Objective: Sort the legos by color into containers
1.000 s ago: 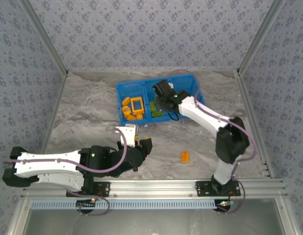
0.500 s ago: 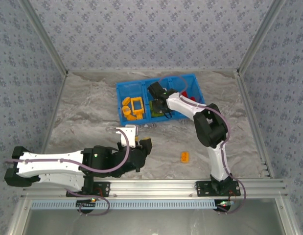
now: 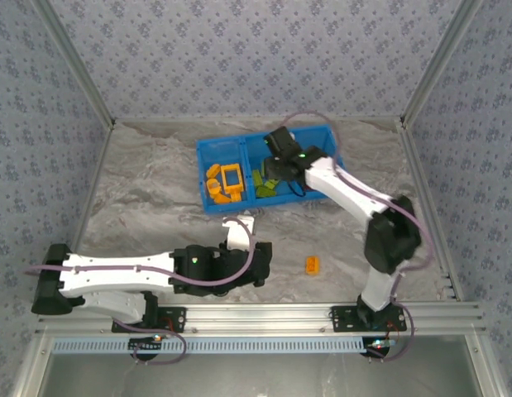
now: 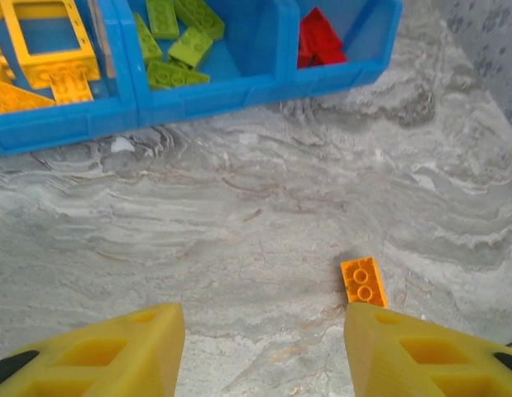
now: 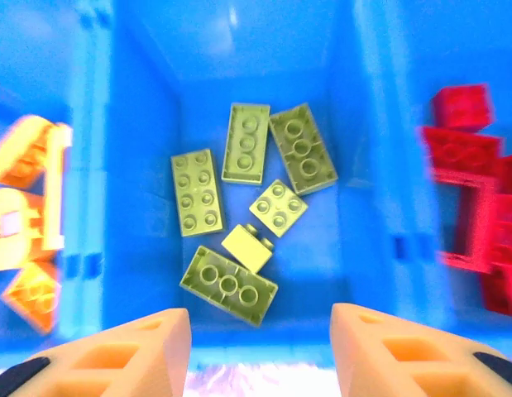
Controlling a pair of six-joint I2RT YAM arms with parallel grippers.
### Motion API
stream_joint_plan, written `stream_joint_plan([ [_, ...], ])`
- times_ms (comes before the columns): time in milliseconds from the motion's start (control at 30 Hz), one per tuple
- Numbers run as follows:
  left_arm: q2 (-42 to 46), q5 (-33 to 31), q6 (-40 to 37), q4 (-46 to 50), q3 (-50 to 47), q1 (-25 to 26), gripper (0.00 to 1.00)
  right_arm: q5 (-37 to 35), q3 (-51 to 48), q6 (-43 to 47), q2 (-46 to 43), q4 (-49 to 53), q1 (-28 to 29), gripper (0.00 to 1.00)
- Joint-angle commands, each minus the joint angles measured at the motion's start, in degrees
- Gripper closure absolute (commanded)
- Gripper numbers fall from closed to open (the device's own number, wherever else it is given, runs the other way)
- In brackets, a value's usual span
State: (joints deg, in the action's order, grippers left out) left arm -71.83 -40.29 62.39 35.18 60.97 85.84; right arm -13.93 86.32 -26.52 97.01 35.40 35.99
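- Right now one loose orange brick (image 4: 363, 281) lies flat on the marbled table (image 4: 239, 207), ahead of the left gripper (image 4: 264, 331) and off toward its right finger (image 4: 429, 347), near that fingertip in the wrist view.
- From above, the same orange brick (image 3: 312, 265) sits to the right of the left gripper (image 3: 260, 263), apart from it.
- Left gripper: jaws spread, bare table showing between them, nothing grasped.
- Farther ahead of the left gripper, across open table, stands the blue bin (image 4: 222, 91), its three compartments side by side.
- Right gripper (image 5: 260, 331) hangs over the bin's middle compartment, jaws apart and empty; in the overhead view the right gripper (image 3: 276, 169) is above the bin (image 3: 202, 147).
- Straight ahead of the right gripper, between its fingers' lines, six lime green bricks (image 5: 196, 192) lie loose on the middle compartment's floor, the nearest just beyond the fingertips.
- To its left, past the divider, orange pieces (image 5: 32, 215) fill the left compartment, a frame piece among them.
- To its right, red pieces (image 5: 471, 182) lie in the right compartment, blurred.
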Motion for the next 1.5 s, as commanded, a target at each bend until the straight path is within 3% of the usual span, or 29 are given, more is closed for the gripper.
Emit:
stream_joint_plan([
  [0,-3.11,6.09,-1.67,-2.82,3.10,-1.46,0.48,-2.95,-5.87,-0.64,-11.50,1.95,0.15,0.51],
  [200,-14.26,15.90,-4.71,-2.56,8.35,-3.54,0.46,-2.77,-22.67,-1.48,-37.60,7.78,-0.15,0.48],
  [300,-22.78,21.27,-5.94,-0.30,14.45,-3.90,0.43,1.25,-28.22,-1.48,-50.86,14.56,-0.31,0.45],
  [433,-34.54,28.53,-5.41,2.19,23.73,-4.18,0.32,12.74,-31.65,-1.19,-65.98,22.04,-0.32,0.37],
  [533,-42.17,31.25,-3.44,7.09,30.81,-4.64,0.28,15.74,-29.99,-2.52,-72.68,27.84,-0.31,0.36],
  [800,-48.50,35.21,-0.51,5.72,33.00,-7.19,0.23,18.58,-25.76,-4.70,-78.04,30.81,-0.31,0.37],
  [967,-52.56,37.63,-1.85,4.02,34.80,-8.83,0.28,19.05,-26.62,-5.55,-78.38,29.75,-0.39,0.39],
  [1100,-54.44,38.53,-2.82,1.83,35.72,-10.20,0.36,19.38,-27.41,-6.06,-78.38,28.90,-0.35,0.40],
  [1267,-54.98,38.65,-3.85,-0.40,35.89,-11.04,0.62,19.64,-28.90,-6.61,-78.47,28.15,-0.36,0.41],
  [1467,-50.71,34.49,-4.29,-0.61,33.33,-11.17,0.71,20.30,-30.18,-5.92,-78.21,27.32,-0.35,0.43],
])
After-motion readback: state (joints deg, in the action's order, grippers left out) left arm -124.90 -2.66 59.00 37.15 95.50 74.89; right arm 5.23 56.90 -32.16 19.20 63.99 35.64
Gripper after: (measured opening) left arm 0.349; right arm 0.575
